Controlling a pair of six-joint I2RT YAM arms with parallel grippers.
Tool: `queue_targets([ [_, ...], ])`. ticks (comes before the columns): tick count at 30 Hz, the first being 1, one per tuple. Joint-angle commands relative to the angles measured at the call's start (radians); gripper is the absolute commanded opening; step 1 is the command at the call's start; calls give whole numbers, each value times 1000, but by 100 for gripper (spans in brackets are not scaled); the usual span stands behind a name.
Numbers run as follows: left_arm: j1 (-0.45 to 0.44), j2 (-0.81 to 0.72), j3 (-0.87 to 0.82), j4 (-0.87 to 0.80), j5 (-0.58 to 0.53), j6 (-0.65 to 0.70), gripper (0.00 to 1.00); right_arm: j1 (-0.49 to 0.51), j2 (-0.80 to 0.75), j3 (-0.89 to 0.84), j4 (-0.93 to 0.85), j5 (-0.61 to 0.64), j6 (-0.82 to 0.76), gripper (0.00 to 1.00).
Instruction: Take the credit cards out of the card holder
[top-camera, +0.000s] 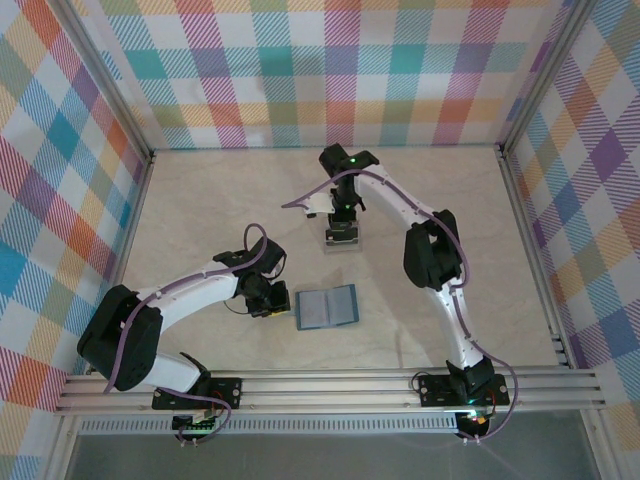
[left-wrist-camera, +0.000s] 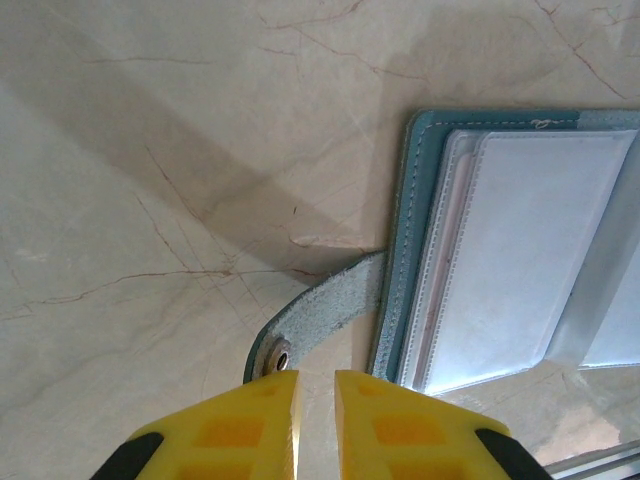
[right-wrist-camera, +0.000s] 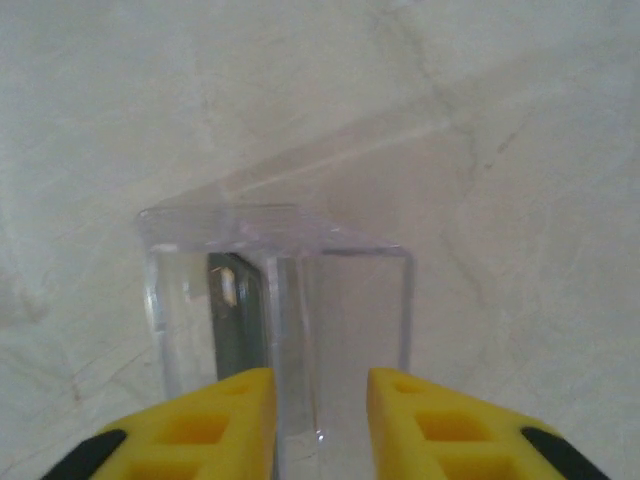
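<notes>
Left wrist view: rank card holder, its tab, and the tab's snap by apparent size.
1. Card holder, largest, though cut off at the frame edge.
2. Tab.
3. Snap, smallest.

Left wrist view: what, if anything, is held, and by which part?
Cannot be told: the left gripper sits at the side tab of the teal-blue card holder; grip unclear.
</notes>
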Motion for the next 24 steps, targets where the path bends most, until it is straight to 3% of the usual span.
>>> queue_targets([
  [1, 13, 2, 10, -19, 12, 17, 17, 8, -12, 23, 113, 42, 19, 36],
  [11, 13, -23, 5, -22, 12, 13, 18, 10, -173, -164, 332, 58, 81, 43],
  [24, 14, -30, -3, -4, 21, 3, 18, -7, -137, -313, 447, 163, 92, 47],
])
